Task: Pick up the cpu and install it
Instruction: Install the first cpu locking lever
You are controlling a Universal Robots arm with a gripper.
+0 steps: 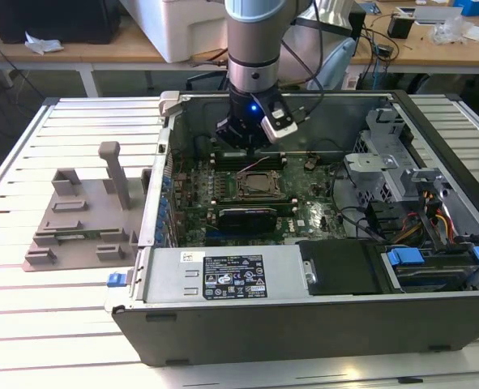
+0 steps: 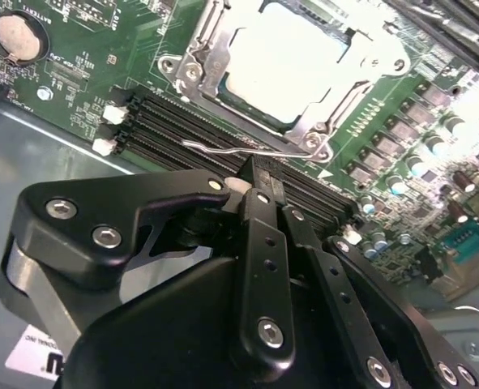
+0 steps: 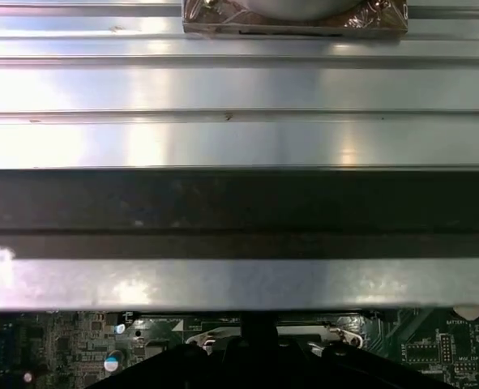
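- One cpu (image 2: pixel 292 61) is what I find first: in the second wrist view its pale silver top lies flat inside the metal socket frame (image 2: pixel 192 66) on the green motherboard (image 2: pixel 85 69), seated level with the frame around it on all sides.
- From the exterior view I see the same socket (image 1: pixel 259 185) near the middle of the board, inside the open computer case (image 1: pixel 304 320), which lies on its side on the slatted metal table (image 1: pixel 69 324).
- My gripper (image 2: pixel 255 174) hangs just above the board beside the socket, its dark fingers (image 2: pixel 259 243) drawn together to a narrow tip with nothing between them; it holds no part.
- That tip sits over the black memory slots (image 2: pixel 174 138) that run along one edge of the socket, near a thin wire lever (image 2: pixel 215 148) of the socket latch.
- On the exterior view the gripper (image 1: pixel 251 134) hovers at the far edge of the socket, under the grey arm (image 1: pixel 255 49).
- To the exterior view's left of the case I see a grey plastic fixture (image 1: pixel 81 215) standing on the table, well apart from the arm.
- A round coin battery (image 2: pixel 16 36) shows on the board, away from the socket.
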